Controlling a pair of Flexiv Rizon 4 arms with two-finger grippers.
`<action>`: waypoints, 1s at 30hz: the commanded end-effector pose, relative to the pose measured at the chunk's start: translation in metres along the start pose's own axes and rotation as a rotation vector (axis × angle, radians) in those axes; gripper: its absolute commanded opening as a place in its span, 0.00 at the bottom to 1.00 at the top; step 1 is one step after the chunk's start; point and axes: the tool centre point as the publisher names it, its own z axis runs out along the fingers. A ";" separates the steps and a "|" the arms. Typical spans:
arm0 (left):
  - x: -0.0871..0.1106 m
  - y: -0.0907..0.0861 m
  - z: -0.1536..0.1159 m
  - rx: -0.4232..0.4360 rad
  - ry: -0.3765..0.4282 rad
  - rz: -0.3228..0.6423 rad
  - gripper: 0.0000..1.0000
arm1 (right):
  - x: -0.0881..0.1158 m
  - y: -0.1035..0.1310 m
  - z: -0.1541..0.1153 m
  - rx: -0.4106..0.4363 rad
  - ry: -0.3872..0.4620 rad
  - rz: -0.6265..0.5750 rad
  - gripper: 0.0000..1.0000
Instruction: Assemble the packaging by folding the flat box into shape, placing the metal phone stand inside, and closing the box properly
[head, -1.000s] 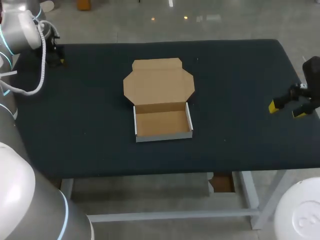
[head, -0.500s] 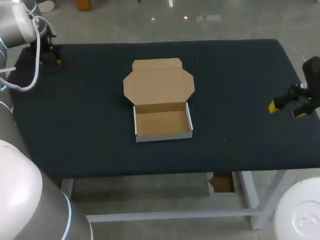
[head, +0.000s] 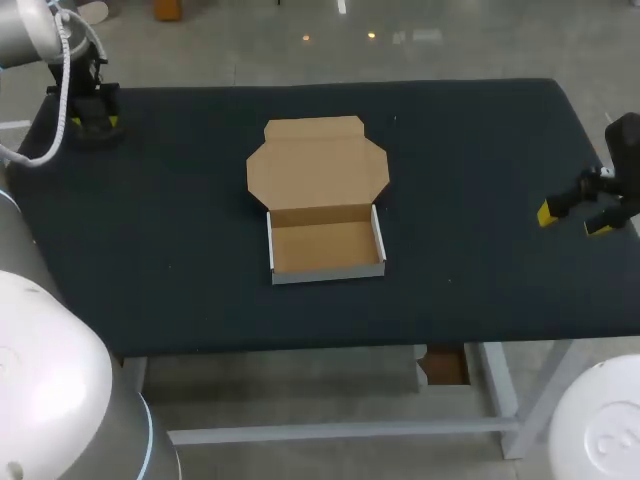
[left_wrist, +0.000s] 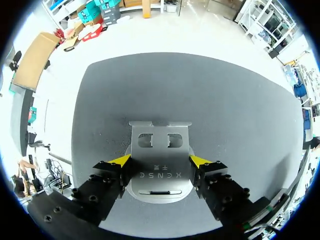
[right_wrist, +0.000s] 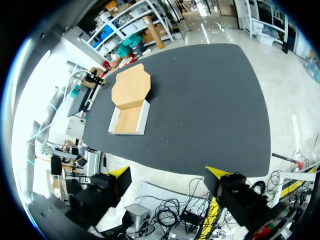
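A dark table (head: 480, 150) lies under everything here. The cardboard box (head: 325, 250) sits near its middle, and the metal phone stand (left_wrist: 159, 145) is held above the far left corner, well apart from the box.

The left gripper (left_wrist: 160, 161) holds the stand between its fingers, one yellow tip at each side edge of the rounded base. I judge it partly closed and gripping, though from the wrist view I cannot tell how firmly the tips hold the metal. The right gripper (head: 572, 220) is at the table's right edge, parted and holding nothing.

The main risk is in carrying and placing the stand. The stand is flat, smooth and is held up off the table, so if the fingers loosen they may skate over its edges. An off-centre grip on the curved base could make it pivot or squirt out sideways. Coming down too far could press the tips into the box. If it is held loosely, it may swing and drop on the way to the box.

The stand is silvery grey, with two rectangular cut-outs near one end, a slot near the other and a straight lip across the top. The box is a shallow tray with white outer walls, and its brown lid (head: 317, 165) lies open and flat behind it
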 end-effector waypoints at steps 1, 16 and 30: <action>0.004 0.020 -0.015 0.042 -0.006 0.009 0.00 | 0.001 0.000 -0.002 0.003 0.002 0.000 1.00; -0.005 0.063 -0.046 0.091 -0.005 0.014 0.00 | 0.001 0.000 -0.002 0.003 0.002 0.000 1.00; -0.006 0.087 -0.062 0.111 -0.007 0.013 0.00 | 0.001 0.000 -0.002 0.003 0.002 0.000 1.00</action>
